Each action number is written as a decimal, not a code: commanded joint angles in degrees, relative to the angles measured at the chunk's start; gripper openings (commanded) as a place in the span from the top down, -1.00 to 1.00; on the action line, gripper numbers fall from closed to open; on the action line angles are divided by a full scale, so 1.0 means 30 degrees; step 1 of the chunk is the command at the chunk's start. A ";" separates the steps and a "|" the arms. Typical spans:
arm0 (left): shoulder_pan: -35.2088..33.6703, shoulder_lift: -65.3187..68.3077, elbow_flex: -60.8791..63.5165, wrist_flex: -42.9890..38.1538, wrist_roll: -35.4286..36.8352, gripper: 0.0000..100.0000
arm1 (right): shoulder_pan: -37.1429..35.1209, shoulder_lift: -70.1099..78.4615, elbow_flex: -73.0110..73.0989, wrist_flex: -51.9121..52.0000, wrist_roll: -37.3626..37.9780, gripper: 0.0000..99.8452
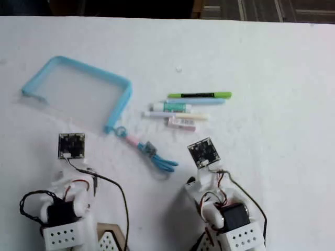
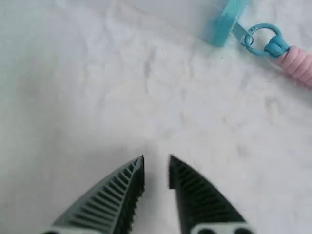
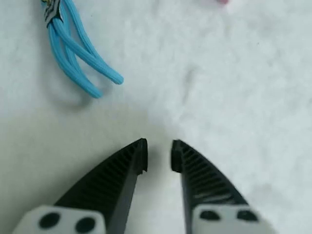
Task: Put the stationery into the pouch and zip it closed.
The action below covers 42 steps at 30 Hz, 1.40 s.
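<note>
The pouch (image 1: pixel 78 91), clear with a light blue edge, lies flat at the left of the white table. From its near corner (image 2: pixel 226 22) runs a pink and blue strap (image 1: pixel 149 151), whose blue loops (image 3: pixel 73 53) end in front of my right gripper. The stationery lies in a row right of the pouch: a green highlighter (image 1: pixel 199 95), a light blue pen (image 1: pixel 201 102), a mint marker (image 1: pixel 170 107), a cream pen (image 1: pixel 175 115) and a small pink piece (image 1: pixel 181 123). My left gripper (image 2: pixel 156 163) hovers over bare table below the pouch, open and holding nothing. My right gripper (image 3: pixel 159 148) is the same, below the stationery.
The white cloth-covered table (image 1: pixel 272 63) stretches wide to the right and back. The left arm's base (image 1: pixel 63 219) and the right arm's base (image 1: pixel 230 219) stand at the near edge, with black cables looping beside them. A tiny white speck (image 1: pixel 179 69) lies behind the pens.
</note>
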 commanded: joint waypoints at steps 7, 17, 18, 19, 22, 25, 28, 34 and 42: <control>-0.0337 -0.0044 -0.0059 0.0059 0.0176 0.36 | -0.0161 0.0015 0.0147 -0.0103 -0.0088 0.41; -0.0337 -0.0044 -0.0059 0.0059 0.0322 0.31 | -0.0161 -0.0103 0.0059 -0.0132 0.0527 0.56; -0.0337 -0.0044 -0.0059 0.0059 0.0322 0.22 | -0.0073 -0.0103 0.0029 -0.0161 0.0440 0.46; -0.0337 -0.0044 -0.0059 0.0059 0.0322 0.15 | -0.0073 -0.0103 0.0029 -0.0337 0.0469 0.36; -0.0366 -0.0044 -0.0059 0.0059 0.0322 0.12 | -0.0073 -0.0103 -0.0059 -0.0777 0.0498 0.25; -0.0366 -0.0044 -0.0059 0.0059 0.0264 0.37 | -0.0161 -0.0044 -0.1641 -0.1245 0.1348 0.42; -0.0366 -0.0044 -0.0059 0.0059 0.0176 0.72 | -0.0220 0.0044 -0.4044 -0.2007 0.3399 0.65; -0.0337 -0.0044 -0.0059 0.0059 0.0322 0.45 | -0.2886 0.0073 -0.5597 -0.2711 0.5509 0.69; -0.0366 -0.0044 -0.0059 0.0059 0.0147 0.31 | -0.3590 0.3062 -0.7971 -0.3414 0.5538 0.63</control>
